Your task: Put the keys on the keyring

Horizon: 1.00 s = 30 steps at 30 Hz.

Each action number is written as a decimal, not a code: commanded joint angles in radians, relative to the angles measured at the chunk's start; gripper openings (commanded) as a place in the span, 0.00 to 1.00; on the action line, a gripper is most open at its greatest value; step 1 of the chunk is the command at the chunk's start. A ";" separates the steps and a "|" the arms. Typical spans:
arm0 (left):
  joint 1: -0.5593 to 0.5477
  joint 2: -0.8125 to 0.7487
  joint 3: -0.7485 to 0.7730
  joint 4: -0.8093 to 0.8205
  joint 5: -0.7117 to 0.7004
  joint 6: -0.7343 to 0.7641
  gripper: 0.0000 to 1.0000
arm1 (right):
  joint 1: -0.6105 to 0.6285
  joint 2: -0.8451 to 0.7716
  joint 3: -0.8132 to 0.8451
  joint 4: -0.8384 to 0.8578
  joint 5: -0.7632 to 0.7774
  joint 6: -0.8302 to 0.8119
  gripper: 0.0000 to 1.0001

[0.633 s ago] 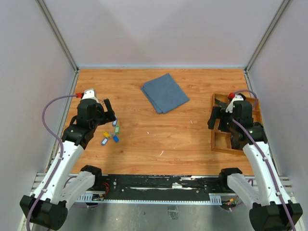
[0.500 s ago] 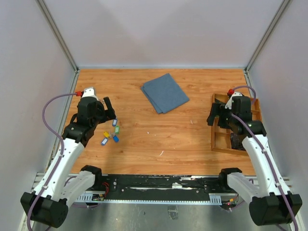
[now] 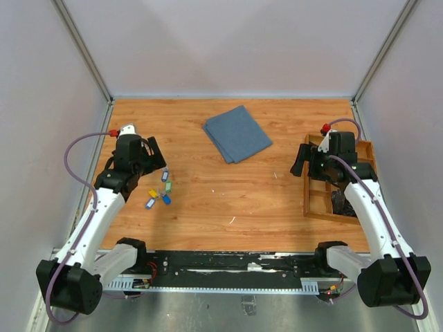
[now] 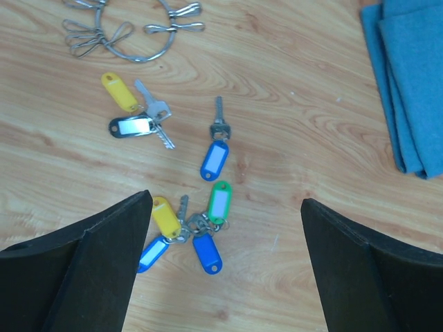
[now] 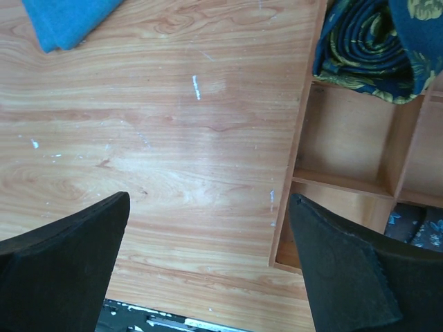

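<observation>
The left gripper (image 4: 225, 202) is shown with its two dark fingers (image 4: 90, 270) spread wide and nothing grasped between them. It is held over the keys (image 4: 166, 216), which lie loose on the wooden table (image 4: 311, 138). In the left wrist view, a green tag (image 4: 219, 202), two blue tags and a yellow tag are bunched together at the lower centre of the frame, between the fingers. A blue-tagged key (image 4: 214, 159) is laid just above them, and a yellow-tagged key (image 4: 119, 91) and a dark grey tag (image 4: 133, 126) are found side by side at the upper left. The keyring (image 4: 142, 60), a thin silver wire ring with small wire loops attached, is placed at the top left edge, apart from every key. A folded blue cloth (image 4: 408, 83) is seen at the upper right. The right gripper (image 5: 209, 199) is likewise spread open with nothing held, over the table. A wooden divided tray (image 5: 336, 181) is seen at the right of its frame, with a rolled patterned fabric (image 5: 367, 41) tucked in the tray's top compartment.
</observation>
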 commanded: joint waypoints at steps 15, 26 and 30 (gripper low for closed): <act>0.227 0.533 0.293 0.127 0.118 0.107 0.91 | -0.020 -0.099 -0.133 0.141 -0.179 0.131 0.99; 0.259 0.833 0.471 0.077 0.140 0.134 0.74 | -0.020 -0.137 -0.184 0.185 -0.199 0.115 0.99; 0.260 0.908 0.540 0.057 0.124 0.149 0.72 | -0.021 -0.111 -0.185 0.183 -0.230 0.113 0.99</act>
